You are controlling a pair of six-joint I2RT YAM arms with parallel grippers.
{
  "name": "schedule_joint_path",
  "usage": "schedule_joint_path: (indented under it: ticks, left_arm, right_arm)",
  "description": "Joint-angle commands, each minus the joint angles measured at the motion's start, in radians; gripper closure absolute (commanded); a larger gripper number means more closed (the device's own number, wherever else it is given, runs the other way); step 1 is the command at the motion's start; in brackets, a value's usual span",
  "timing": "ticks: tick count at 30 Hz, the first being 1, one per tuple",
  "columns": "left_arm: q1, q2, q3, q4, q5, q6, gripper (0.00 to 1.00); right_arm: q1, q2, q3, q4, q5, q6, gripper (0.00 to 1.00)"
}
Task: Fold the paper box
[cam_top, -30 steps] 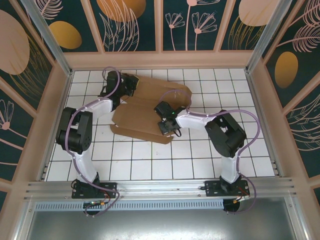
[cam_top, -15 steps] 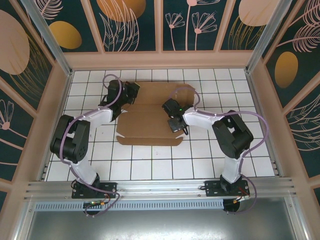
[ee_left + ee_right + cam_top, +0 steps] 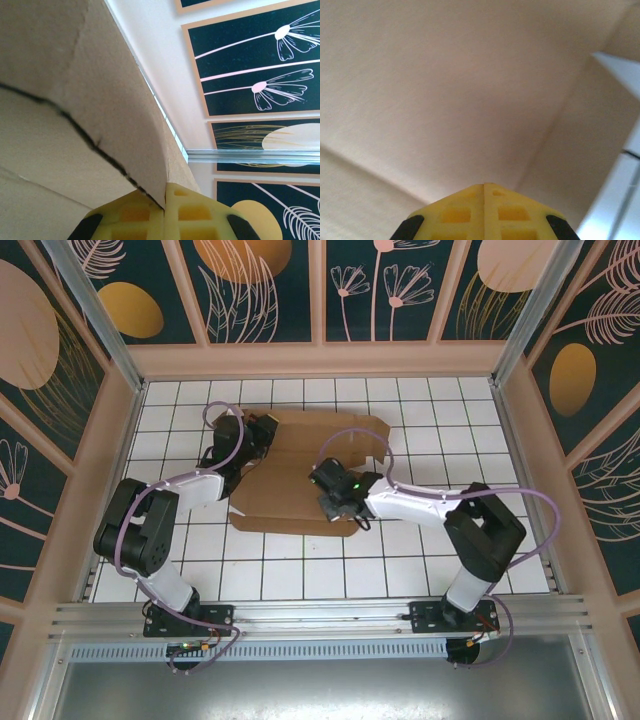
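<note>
A: Progress on the paper box [image 3: 285, 502]?

B: Hardly begun, I'd judge. It lies partly raised on the tabletop [image 3: 300, 570], about midway back, with its back panel standing. All the flaps are yet to be tucked.

A: Hands?

B: Right hand [image 3: 484, 186], the nearer one, is closed tight on nothing, tips moving just above the cardboard's front right. Left hand [image 3: 165, 194], farther back at the left edge, is closed too. A curved flap edge meets its fingertips, but I cannot tell whether it is pinched.

No legible text, no brands, no numbers, wall panels [image 3: 265, 290] (flower drawings) wordless
</note>
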Motion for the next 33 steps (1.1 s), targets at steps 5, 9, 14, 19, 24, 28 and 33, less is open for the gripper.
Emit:
schedule_joint_path:
  ticks: [5, 9, 14, 19, 24, 28, 33]
  left_arm:
    - [-0.005, -0.039, -0.07, 0.002, -0.021, 0.054, 1.0]
    - [-0.006, -0.07, -0.079, -0.043, -0.039, 0.064, 1.0]
    - [-0.014, -0.065, -0.086, -0.077, -0.081, 0.062, 1.0]
    - [-0.03, -0.023, -0.071, -0.041, -0.075, 0.044, 1.0]
    - [-0.038, -0.023, -0.088, -0.011, -0.097, 0.047, 1.0]
    - [-0.039, -0.022, -0.101, 0.009, -0.098, 0.045, 1.0]
    - [-0.04, -0.02, -0.105, 0.018, -0.089, 0.047, 1.0]
  right_arm:
    - [0.004, 0.136, -0.046, -0.053, 0.013, 0.089, 1.0]
    - [-0.055, 0.127, -0.077, -0.065, 0.042, 0.098, 1.0]
    - [-0.137, 0.111, -0.073, -0.071, 0.035, 0.077, 1.0]
    - [-0.119, 0.037, -0.026, -0.02, -0.119, 0.008, 0.96]
    - [-0.143, -0.101, 0.061, -0.013, -0.225, 0.005, 0.76]
    - [-0.238, -0.151, 0.177, -0.042, -0.334, 0.054, 0.53]
    - [-0.353, -0.152, 0.32, -0.077, -0.324, 0.204, 0.35]
